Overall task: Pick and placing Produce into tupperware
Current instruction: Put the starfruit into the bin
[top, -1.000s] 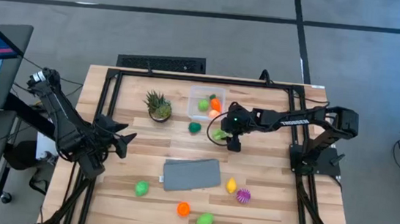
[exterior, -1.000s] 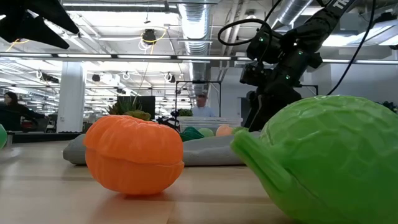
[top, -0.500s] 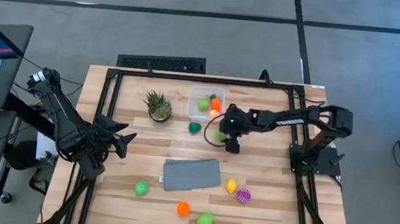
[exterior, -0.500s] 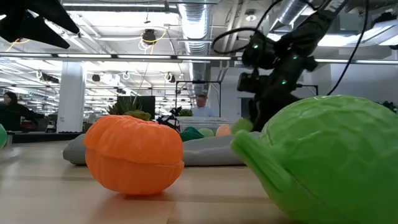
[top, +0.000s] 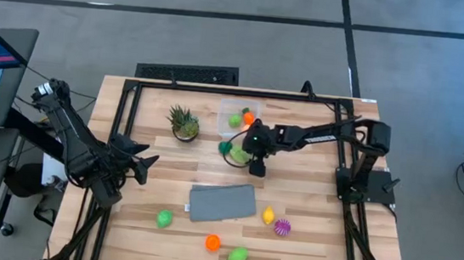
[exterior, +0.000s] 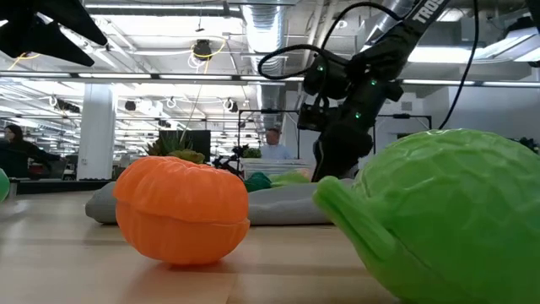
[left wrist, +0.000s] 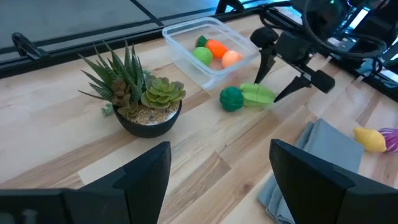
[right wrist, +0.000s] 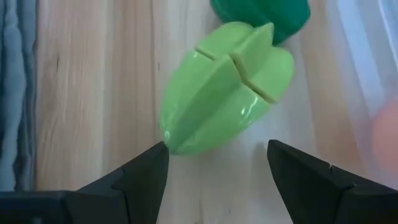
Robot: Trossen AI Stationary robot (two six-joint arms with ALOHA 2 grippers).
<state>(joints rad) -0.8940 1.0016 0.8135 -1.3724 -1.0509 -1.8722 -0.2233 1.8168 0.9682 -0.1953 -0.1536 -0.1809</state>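
My right gripper (top: pixel 247 157) hangs open just right of a light green ribbed fruit (right wrist: pixel 227 87), which lies on the wood with its far end against a dark green fruit (top: pixel 225 147). Its fingertips stand on either side of the ribbed fruit's near end. The clear tub (top: pixel 236 106) stands behind them, holding a green, an orange and a pink piece. More produce lies near the front edge: green (top: pixel 164 218), orange (top: pixel 213 242), green (top: pixel 238 256), yellow (top: pixel 268 215) and spiky purple (top: pixel 281 227). My left gripper (top: pixel 139 164) waits open over the table's left side. My right gripper comes from the table's right, pointing steeply down, fingers spread around the light green fruit's near end (right wrist: pixel 180 143). One fingertip (right wrist: pixel 158 155) stands right at that end, and I cannot tell whether it touches. The fruit lies flat on the table.
A potted spiky plant (top: pixel 184 123) stands left of the tub. A flat grey cloth (top: pixel 222 202) lies mid-table in front of the right gripper. In the low view an orange fruit (exterior: pixel 181 211) and a large green one (exterior: pixel 447 219) fill the foreground. A person shows in the room behind.
My right gripper has moved toward the table's left edge, staying low and open. The light green fruit has slid left ahead of it along the table and now rests against the dark green fruit.
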